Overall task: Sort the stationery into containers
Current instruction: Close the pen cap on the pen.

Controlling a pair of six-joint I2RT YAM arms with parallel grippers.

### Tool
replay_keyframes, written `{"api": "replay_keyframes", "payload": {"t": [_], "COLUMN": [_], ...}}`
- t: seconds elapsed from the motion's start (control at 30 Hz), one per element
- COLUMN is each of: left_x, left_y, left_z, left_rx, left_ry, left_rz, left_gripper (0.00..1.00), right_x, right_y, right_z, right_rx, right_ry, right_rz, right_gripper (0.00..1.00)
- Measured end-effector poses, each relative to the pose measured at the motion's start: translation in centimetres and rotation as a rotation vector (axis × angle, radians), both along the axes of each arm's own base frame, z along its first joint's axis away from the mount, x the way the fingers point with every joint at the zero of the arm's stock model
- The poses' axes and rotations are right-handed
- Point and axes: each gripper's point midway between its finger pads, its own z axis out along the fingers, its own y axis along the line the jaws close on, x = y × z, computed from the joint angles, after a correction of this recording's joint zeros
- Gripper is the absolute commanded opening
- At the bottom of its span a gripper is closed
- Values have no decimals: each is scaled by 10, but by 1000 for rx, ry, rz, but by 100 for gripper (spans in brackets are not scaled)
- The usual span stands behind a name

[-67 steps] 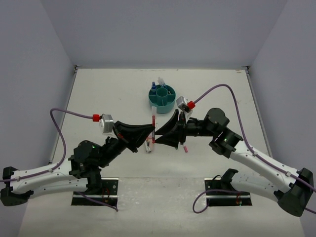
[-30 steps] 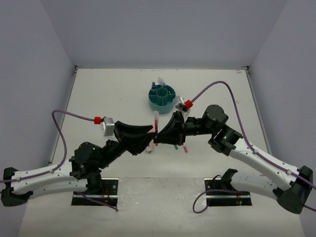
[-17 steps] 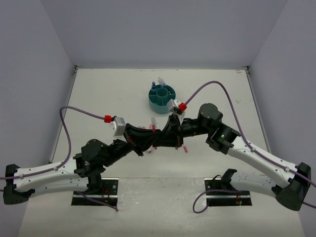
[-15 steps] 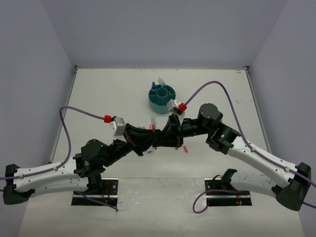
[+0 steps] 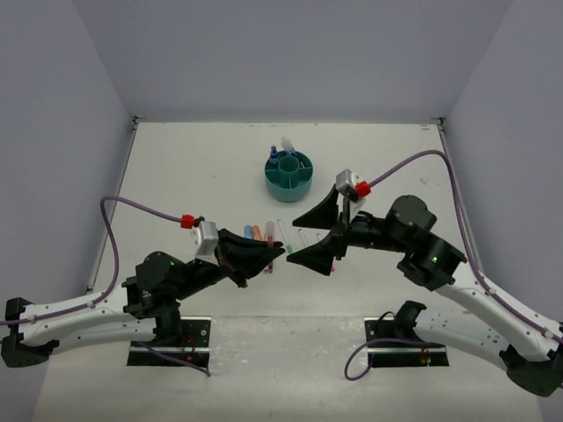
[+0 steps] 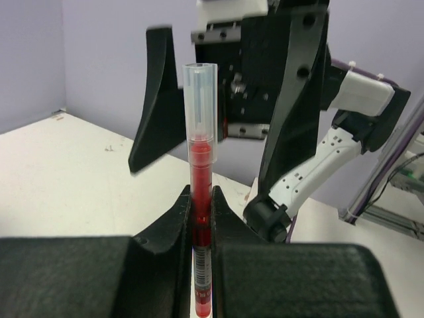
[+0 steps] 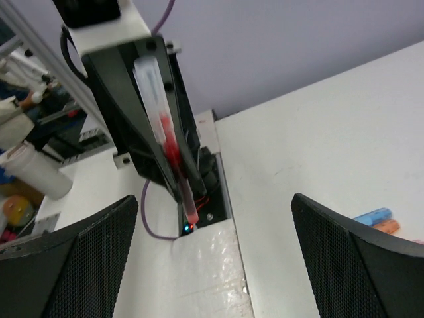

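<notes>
The left gripper (image 6: 201, 202) is clamping a red pen (image 6: 199, 159) above the table (image 5: 176, 176), short of the teal organiser (image 5: 274, 182) that is holding a few items, while the right gripper (image 7: 213, 199) is gaping empty and several loose pens (image 5: 281, 230) are awaiting sorting.

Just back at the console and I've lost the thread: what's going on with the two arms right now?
The left gripper is shut on a red pen with a clear cap, holding it upright right in front of the right gripper. The right gripper's jaws stand wide open and hold nothing. Several markers and pens lie loose on the table between the arms. The teal organiser farther back already has a few items in it, so the sorting is not finished.
</notes>
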Motion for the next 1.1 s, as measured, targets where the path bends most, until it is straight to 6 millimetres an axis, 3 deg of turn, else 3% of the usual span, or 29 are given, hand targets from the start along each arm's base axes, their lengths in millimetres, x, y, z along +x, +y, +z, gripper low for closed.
{"api": "replay_keyframes", "payload": {"t": [0.07, 0.13, 0.2, 0.33, 0.47, 0.67, 0.93, 1.1], "left_x": [-4, -7, -8, -8, -11, -11, -10, -10], "left_y": [-5, -15, -25, -40, -42, -43, -42, -42], "left_z": [-5, -16, -31, -61, -67, -61, -56, -59], "left_rx": [23, 64, 119, 227, 249, 237, 228, 242], "left_ry": [-15, -21, -10, 21, 26, 21, 19, 25], "left_rz": [-30, -60, -81, -111, -126, -128, -123, -124], "left_gripper": [0, 0, 0, 0, 0, 0, 0, 0], "right_x": [2, 4, 3, 11, 19, 20, 14, 8], "right_y": [-9, -14, -16, -15, -13, -11, -5, -3], "right_z": [19, 36, 49, 72, 67, 60, 26, 24], "right_rx": [42, 81, 105, 135, 120, 107, 52, 69], "right_ry": [-24, -49, -55, -84, -74, -69, -14, -6], "right_rz": [-54, -85, -95, -125, -156, -153, -98, -68], "right_gripper": [93, 65, 50, 42, 30, 32, 27, 29]}}
